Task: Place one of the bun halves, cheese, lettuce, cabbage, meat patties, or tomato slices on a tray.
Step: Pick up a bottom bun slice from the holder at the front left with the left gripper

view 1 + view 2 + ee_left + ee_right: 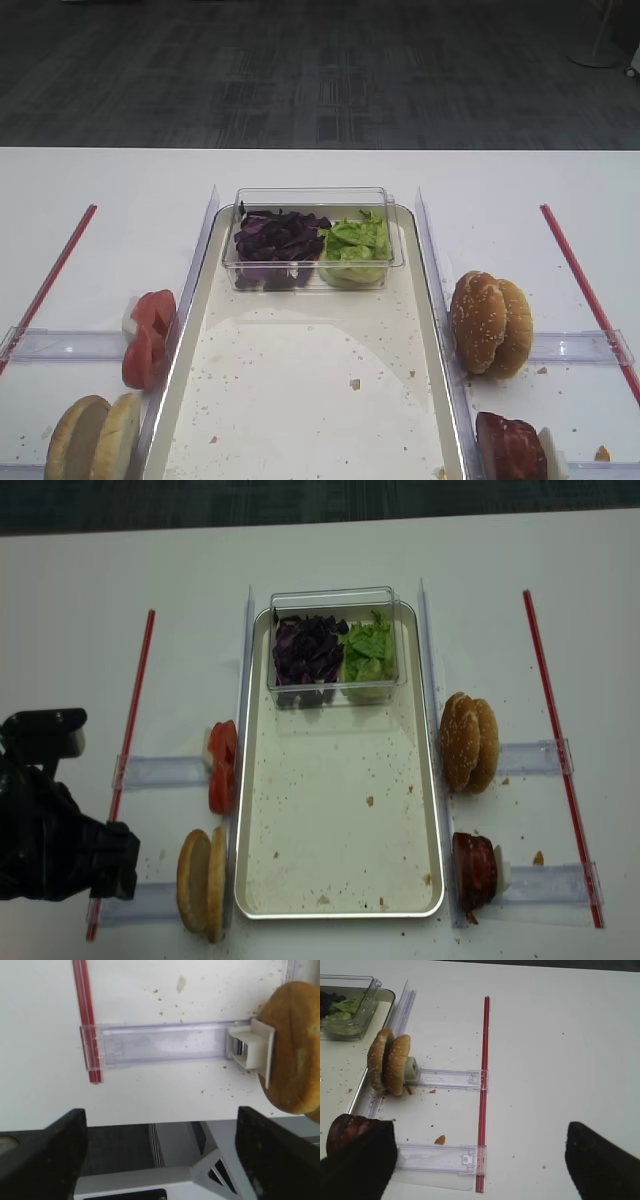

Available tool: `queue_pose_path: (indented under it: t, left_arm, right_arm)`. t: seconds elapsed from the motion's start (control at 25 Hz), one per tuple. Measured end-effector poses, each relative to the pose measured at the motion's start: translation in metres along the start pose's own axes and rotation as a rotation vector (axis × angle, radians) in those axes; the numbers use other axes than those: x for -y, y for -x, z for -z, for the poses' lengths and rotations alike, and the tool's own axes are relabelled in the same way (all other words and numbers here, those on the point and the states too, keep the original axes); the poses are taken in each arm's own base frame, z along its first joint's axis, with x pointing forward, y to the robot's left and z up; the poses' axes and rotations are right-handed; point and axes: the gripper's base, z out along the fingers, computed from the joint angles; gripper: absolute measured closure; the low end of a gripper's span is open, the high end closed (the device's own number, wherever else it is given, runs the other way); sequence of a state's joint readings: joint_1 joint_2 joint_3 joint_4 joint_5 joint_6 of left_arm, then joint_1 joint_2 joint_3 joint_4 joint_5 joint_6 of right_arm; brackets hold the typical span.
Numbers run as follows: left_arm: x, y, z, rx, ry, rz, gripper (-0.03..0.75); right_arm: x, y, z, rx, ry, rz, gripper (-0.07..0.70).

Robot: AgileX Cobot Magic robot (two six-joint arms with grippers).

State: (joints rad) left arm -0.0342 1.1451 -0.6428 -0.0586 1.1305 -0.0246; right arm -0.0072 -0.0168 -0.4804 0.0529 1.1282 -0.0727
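Note:
The silver tray [300,400] lies in the middle, its floor bare but for crumbs. A clear box at its far end holds purple cabbage [275,240] and green lettuce [355,245]. Tomato slices [148,335] and two plain bun halves [95,440] stand on edge left of the tray; meat patties [510,447] stand at its right. No cheese is in view. My left gripper [160,1160] is open and empty over the table's front edge, with a bun half [295,1045] to its right. My right gripper [480,1170] is open and empty, right of a patty [345,1132].
Two sesame-seeded buns [490,322] stand on edge right of the tray. Clear plastic rails [435,1157] and red strips [484,1085] lie on the white table on both sides. My left arm [50,830] sits at the front left corner.

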Motion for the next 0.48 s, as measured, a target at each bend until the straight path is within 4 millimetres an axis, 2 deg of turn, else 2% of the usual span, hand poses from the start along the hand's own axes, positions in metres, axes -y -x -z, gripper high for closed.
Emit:
queue_pose_path:
  t: [0.48]
  left_arm:
    - [0.0007, 0.0064, 0.0077, 0.036, -0.002, -0.002, 0.161]
  right_arm:
    - [0.0000, 0.0000, 0.0000, 0.000, 0.000, 0.000, -0.060]
